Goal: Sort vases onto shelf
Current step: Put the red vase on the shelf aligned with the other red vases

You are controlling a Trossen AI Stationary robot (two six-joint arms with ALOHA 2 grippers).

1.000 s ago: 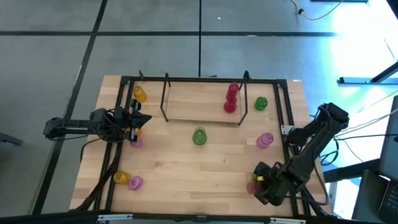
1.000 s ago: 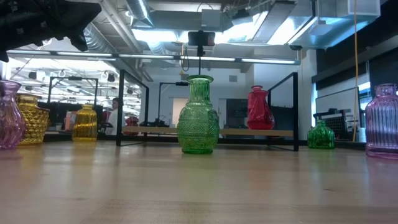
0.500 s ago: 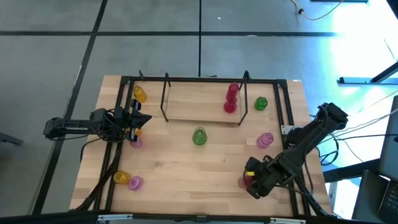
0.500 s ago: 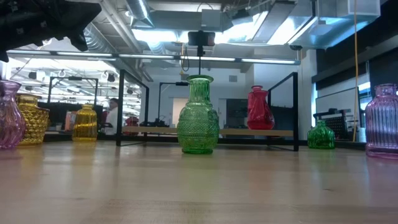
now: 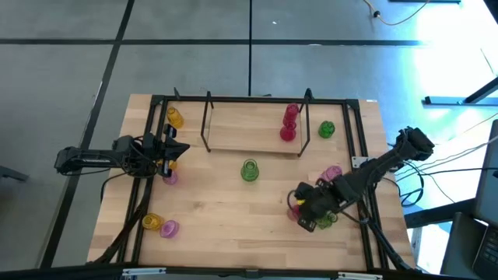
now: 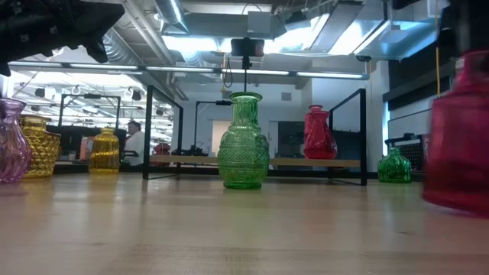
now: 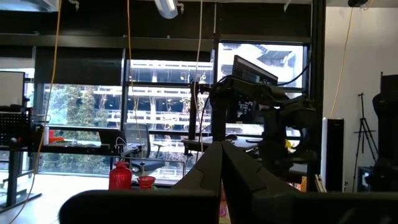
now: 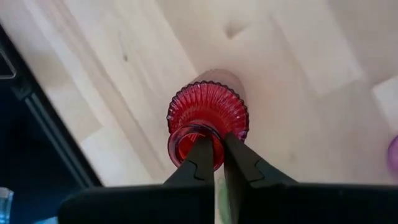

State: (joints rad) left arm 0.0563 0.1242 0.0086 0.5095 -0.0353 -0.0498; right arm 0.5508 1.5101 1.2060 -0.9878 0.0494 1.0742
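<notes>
1. Your right hand [image 8: 216, 163] points down over the near-right part of the counter [image 5: 233, 210], fingers pinched on the rim of a red ribbed vase [image 8: 207, 122]; in the high view that hand [image 5: 305, 211] sits at the end of an arm reaching in from the right edge.
2. The held vase is translucent glass with fine vertical ribs and a round body under a narrow open neck; in the low view it fills the right edge as a red vase [image 6: 461, 141].
3. A pink vase [image 5: 333, 173] stands just beside that arm, toward the shelf.
4. Your left hand [image 5: 173, 148] waits at the counter's left edge, arm level, fingers pressed together and holding nothing.
5. A tall green vase [image 6: 244, 142] with a knobbly diamond texture stands mid-counter, in front of the shelf [image 5: 241, 128].
6. The shelf is a pale wood board with thin black metal frames at both ends; two red vases [image 5: 289, 123] stand on its right part.
7. A small green vase [image 5: 326, 129] sits right of the shelf, a yellow vase [image 5: 174, 117] left of it.
8. A yellow and a pink vase [image 5: 160, 225] stand together at the near-left corner.
</notes>
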